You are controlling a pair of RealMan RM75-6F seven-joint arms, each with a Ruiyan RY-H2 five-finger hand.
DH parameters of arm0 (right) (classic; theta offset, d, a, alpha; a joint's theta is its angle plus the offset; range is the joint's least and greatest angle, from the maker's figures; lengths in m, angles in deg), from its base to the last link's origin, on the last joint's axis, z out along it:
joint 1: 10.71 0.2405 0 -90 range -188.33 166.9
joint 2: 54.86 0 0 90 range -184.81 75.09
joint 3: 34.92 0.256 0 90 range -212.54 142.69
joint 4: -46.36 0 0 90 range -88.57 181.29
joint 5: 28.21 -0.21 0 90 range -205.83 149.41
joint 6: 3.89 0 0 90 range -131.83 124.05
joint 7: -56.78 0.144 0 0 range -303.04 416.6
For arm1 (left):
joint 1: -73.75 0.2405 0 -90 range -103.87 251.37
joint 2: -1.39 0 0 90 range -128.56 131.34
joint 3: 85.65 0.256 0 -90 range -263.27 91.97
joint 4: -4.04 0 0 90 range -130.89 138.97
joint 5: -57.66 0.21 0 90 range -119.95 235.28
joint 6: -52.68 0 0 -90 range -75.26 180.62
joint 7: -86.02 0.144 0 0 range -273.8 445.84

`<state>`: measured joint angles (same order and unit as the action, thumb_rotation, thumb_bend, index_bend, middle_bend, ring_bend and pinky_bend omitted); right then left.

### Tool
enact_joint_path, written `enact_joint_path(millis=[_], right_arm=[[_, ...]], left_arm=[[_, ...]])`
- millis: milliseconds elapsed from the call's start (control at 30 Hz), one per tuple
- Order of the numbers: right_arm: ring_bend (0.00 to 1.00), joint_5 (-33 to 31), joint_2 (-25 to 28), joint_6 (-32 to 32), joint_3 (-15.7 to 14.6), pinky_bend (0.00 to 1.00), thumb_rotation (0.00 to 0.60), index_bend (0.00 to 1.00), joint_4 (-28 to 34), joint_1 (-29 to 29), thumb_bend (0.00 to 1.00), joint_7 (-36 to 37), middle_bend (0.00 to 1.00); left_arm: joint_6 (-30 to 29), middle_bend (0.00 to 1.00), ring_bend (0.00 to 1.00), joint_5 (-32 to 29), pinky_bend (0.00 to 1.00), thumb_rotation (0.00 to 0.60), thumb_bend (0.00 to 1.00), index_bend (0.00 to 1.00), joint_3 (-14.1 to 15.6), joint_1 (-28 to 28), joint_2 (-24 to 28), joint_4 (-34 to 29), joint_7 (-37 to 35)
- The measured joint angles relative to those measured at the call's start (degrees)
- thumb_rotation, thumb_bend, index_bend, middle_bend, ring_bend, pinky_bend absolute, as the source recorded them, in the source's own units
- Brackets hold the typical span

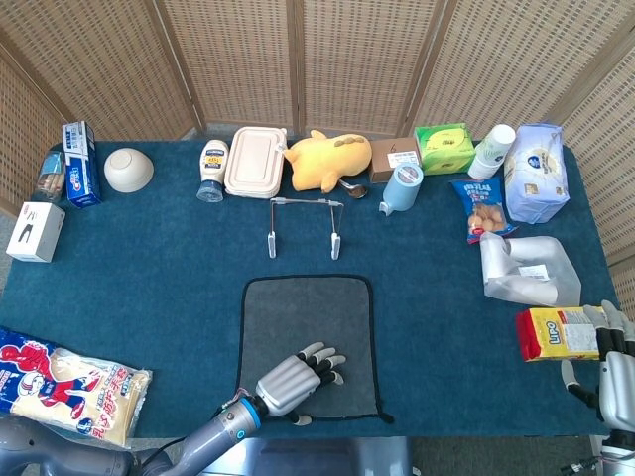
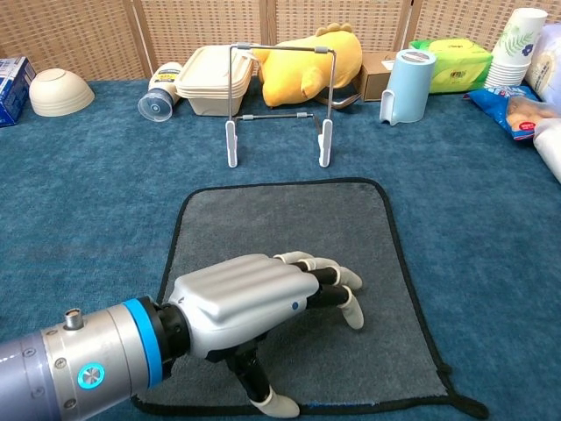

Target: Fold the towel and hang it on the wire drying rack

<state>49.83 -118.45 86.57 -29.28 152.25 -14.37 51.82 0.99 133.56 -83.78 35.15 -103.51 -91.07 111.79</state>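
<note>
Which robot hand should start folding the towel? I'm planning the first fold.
The left robot hand, probably. It already lies palm down on the flat grey towel, fingers near its middle. The right robot hand sits far off at the table's right edge, beside the yellow snack pack.
</note>
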Motion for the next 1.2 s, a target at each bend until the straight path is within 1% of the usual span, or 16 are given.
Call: enact_joint_path(millis=[200, 433, 700, 900, 1067, 1200], right_arm=[[0.0, 0.1, 0.1, 0.1, -0.1, 0.0, 0.6, 0.12, -0.2, -0.1, 0.35, 0.4, 0.04], [0.0, 0.2, 0.0, 0.3, -0.1, 0.0, 0.6, 0.11, -0.4, -0.4, 0.35, 0.8, 0.04], [0.0, 0.3, 0.0, 0.3, -0.1, 0.0, 0.6, 0.11, -0.4, -0.5, 0.35, 0.8, 0.04], [0.0, 0.3, 0.1, 0.2, -0.1, 0.0, 0.6, 0.11, -0.3, -0.5, 0.35, 0.7, 0.04], [0.0, 0.2, 0.1, 0.2, 0.0, 0.0, 0.6, 0.11, -0.3, -0.5, 0.35, 0.6, 0.04], [0.0, 0.1, 0.1, 0.1, 0.0, 0.0, 0.6, 0.11, -0.2, -0.5, 0.35, 0.6, 0.04]], left_arm=[[0.0, 0.1, 0.0, -0.3, 0.0, 0.6, 0.1, 0.24, 0.3, 0.1, -0.2, -0.3, 0.5], [-0.4, 0.1, 0.0, 0.2, 0.0, 0.6, 0.1, 0.24, 0.3, -0.1, -1.2, 1.0, 1.8], [-2.2, 0.1, 0.0, 0.7, 0.0, 0.6, 0.1, 0.25, -0.1, 0.3, -2.6, 2.7, 3.5], [-3.9, 0.1, 0.0, 1.4, 0.0, 0.6, 0.1, 0.25, -0.6, 1.0, -3.4, 3.3, 3.5], [-4.3, 0.11, 0.0, 1.5, 0.0, 0.6, 0.1, 0.26, -0.8, 1.2, -3.4, 3.8, 3.6], [-4.1, 0.11, 0.0, 1.3, 0.0, 0.6, 0.13, 0.28, -0.8, 1.2, -3.4, 4.1, 3.7]])
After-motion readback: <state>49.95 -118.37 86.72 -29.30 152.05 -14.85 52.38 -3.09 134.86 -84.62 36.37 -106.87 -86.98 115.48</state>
